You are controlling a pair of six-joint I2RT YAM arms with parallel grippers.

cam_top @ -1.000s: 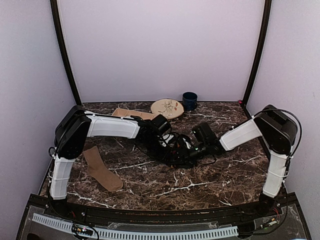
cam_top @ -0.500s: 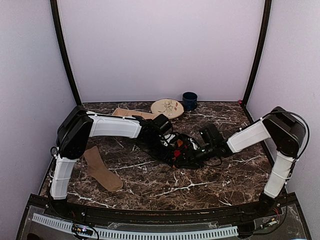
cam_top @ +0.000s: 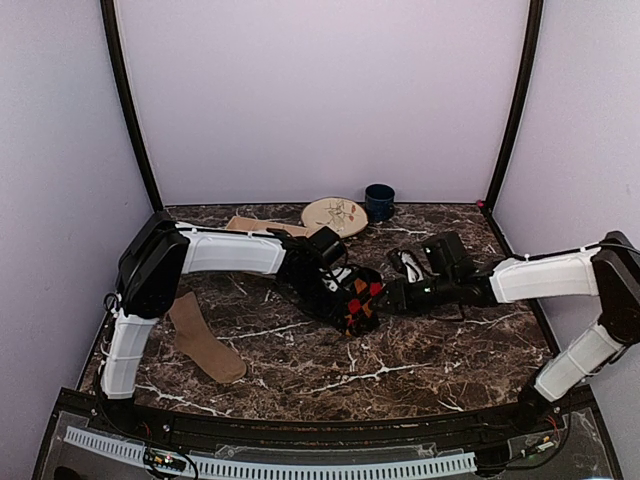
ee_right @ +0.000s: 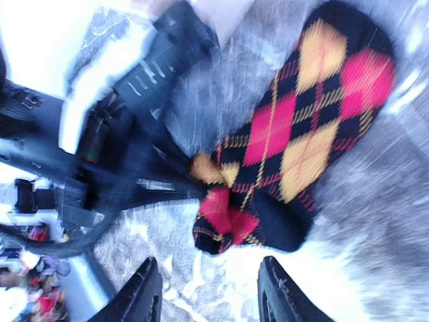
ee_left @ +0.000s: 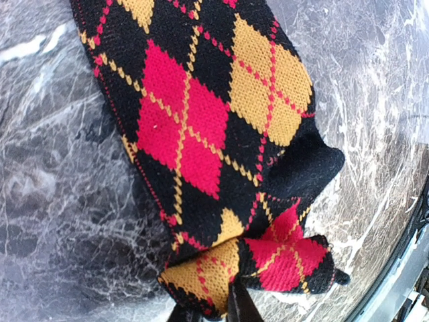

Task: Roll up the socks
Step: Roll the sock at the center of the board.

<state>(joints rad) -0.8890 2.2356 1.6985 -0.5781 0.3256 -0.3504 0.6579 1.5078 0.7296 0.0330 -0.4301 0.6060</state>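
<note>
Evidently to hold the fold, the nearly closed left gripper [ee_left: 226,310] pinches one end of the argyle sock [ee_left: 201,134], while the half-open right gripper [ee_right: 209,295] hovers empty just right.

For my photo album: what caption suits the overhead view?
Left gripper pinching the argyle sock on the marble table, open right gripper beside it, tan sock lying apart.

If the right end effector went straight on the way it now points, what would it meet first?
The argyle sock: its bunched end lies just ahead of the open right end effector, where the left end effector pinches it. The view is blurred, so height is uncertain.
</note>
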